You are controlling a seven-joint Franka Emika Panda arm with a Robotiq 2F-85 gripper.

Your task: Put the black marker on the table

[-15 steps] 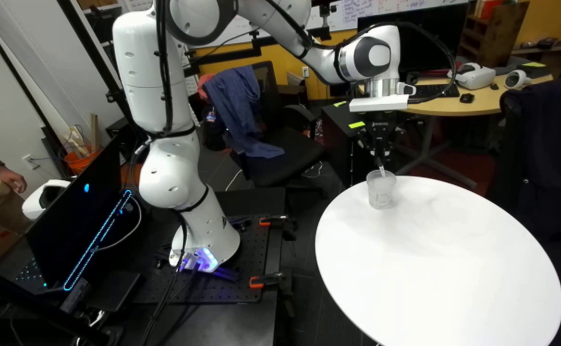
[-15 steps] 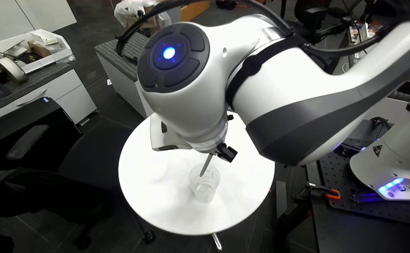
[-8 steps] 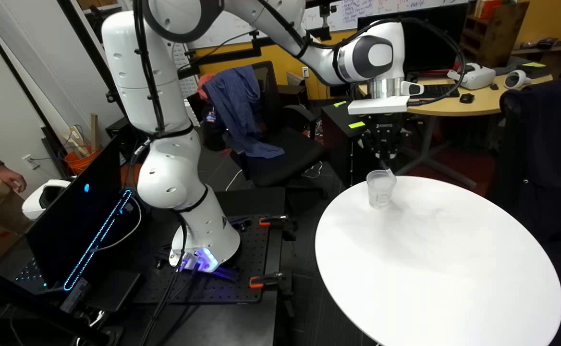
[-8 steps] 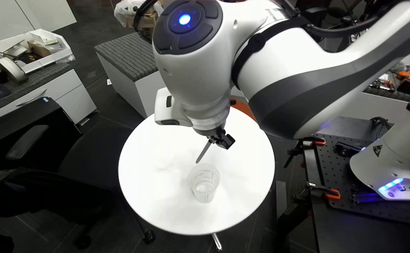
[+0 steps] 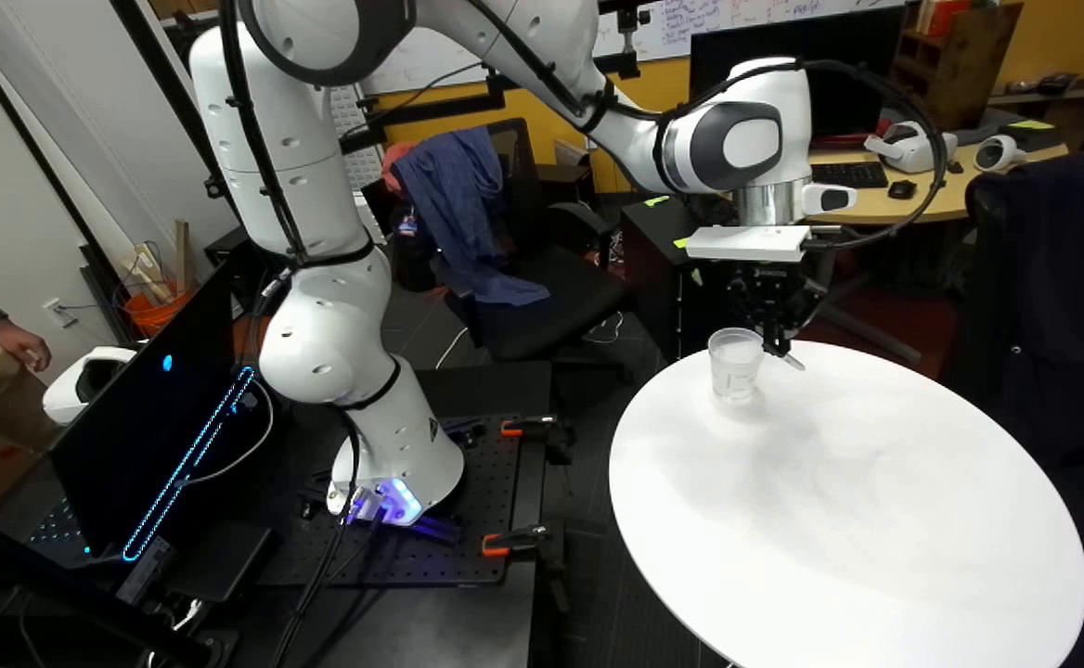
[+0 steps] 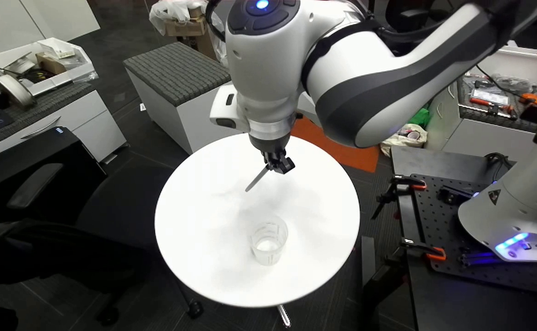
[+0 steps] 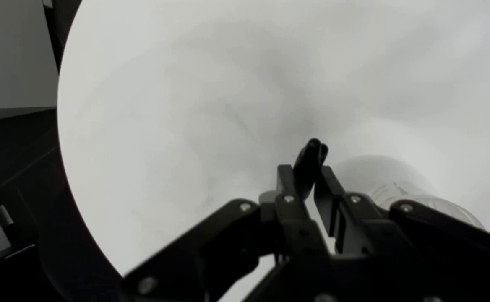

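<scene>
The black marker (image 6: 256, 179) is held over the round bench (image 6: 195, 239), clamped between the fingers (image 7: 287, 184), which are pressed against its sides; the bench is not touched by its lower end. Its long axis is tilted, well off the vertical. In both exterior views it is seen slanting downward and outward from the fingers, straight and slim, with a greyish sheen. In the wrist view it is foreshortened and dark, its blunt, rounded end aimed toward the top of the view, with a slimmer rounded piece alongside.

The bench is topped in smooth white, softly shadowed. A graduated cup (image 6: 269, 243) of translucent plastic is stood upright on it, near the black marker but apart; its wall is tapered toward the base and faintly printed. Farther off, a blue cloth (image 5: 463, 213) is draped in folds over an office chair (image 5: 556, 301), and a cabinet (image 6: 158, 105) is topped by a woven-textured grey pad (image 6: 176, 71).
</scene>
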